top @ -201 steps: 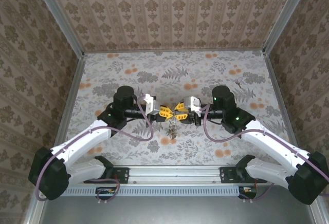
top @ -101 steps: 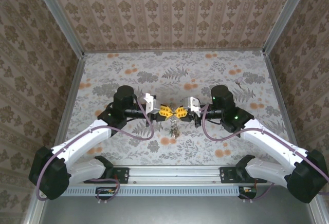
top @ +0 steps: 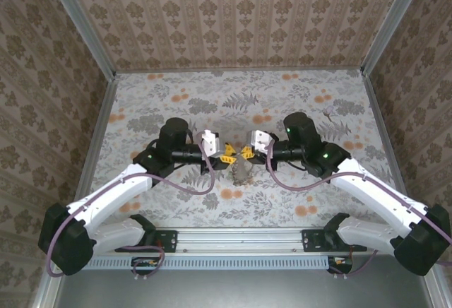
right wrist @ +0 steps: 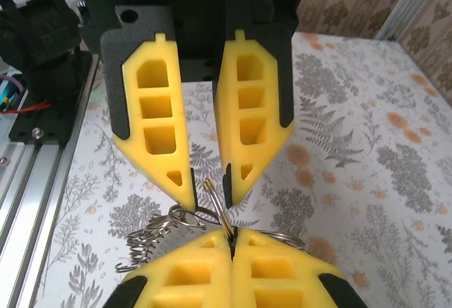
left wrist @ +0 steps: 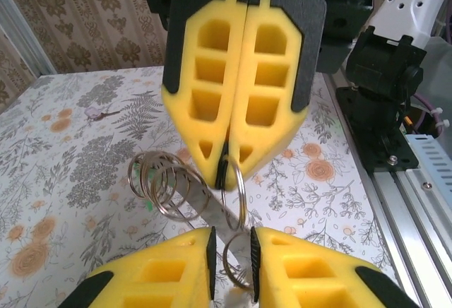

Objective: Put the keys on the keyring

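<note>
1. Logged left gripper (top: 227,154) just left of frame centre in the top view. Fingers parted, nothing pinched, with a strand of ring wire passing through the gap in the left wrist view.
2. Logged keyring (left wrist: 232,181) at frame centre, held off the table (top: 176,96) between the two sets of fingertips.
   - Handling: judged light, stiff and springy. Thin and probably slick against the foam pads, so apt to swivel or slip. Best taken flat across the wire, close to the split, never on the dangling part.
   - Appearance: thin silvery wire, with further silvery loops (left wrist: 159,184) fanned out to its left. Edge-on and brassy in the right wrist view.
3. Took keys (top: 241,174) to be the small pale cluster hanging just below the fingertips. Too small to tell apart.
4. Logged right gripper (top: 246,152) just right of centre. Fingers pressed together on the keyring wire, tips nearly touching those of the left gripper.
</note>
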Robot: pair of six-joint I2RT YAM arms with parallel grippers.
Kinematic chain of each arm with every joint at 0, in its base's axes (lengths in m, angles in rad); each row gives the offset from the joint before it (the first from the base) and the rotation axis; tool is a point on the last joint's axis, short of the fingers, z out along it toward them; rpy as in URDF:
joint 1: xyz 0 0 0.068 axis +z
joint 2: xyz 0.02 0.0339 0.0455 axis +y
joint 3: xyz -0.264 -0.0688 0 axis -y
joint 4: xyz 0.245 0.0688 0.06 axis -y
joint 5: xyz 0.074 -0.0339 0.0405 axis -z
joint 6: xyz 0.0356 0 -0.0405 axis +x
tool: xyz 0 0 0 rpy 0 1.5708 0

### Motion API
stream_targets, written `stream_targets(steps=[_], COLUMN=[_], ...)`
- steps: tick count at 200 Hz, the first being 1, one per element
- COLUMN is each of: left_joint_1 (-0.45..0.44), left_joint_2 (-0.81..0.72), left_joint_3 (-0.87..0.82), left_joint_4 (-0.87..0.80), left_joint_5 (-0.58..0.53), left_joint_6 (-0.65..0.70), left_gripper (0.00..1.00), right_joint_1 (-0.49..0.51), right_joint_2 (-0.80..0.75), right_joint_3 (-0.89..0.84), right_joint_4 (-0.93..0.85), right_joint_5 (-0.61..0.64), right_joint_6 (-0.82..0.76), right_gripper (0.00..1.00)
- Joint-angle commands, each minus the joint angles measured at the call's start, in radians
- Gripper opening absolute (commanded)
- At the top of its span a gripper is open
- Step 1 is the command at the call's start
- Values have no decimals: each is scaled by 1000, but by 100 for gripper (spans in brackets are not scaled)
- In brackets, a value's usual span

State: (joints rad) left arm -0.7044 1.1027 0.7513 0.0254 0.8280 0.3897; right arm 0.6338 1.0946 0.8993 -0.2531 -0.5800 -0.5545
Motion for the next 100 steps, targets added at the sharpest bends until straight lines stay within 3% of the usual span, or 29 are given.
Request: stream_targets(steps=[1,71,100], left_joint_1=[-14,-25,-28], left_joint_2=[20,38,46], left_joint_3=[47,58,54], left_joint_4=[-9,-26,-38], left_joint_5=[-8,-10,-20], left_joint_6=[8,18,27], left_gripper=[23,18,24], right_joint_1=[16,30,29], right_joint_2=[17,21,19], right_joint_3=[39,34,27], right_joint_4=[-38,-20,-10], right_joint_5=[32,57,57], right_joint_6=[-27,-10,-5], right_gripper=[0,0,0])
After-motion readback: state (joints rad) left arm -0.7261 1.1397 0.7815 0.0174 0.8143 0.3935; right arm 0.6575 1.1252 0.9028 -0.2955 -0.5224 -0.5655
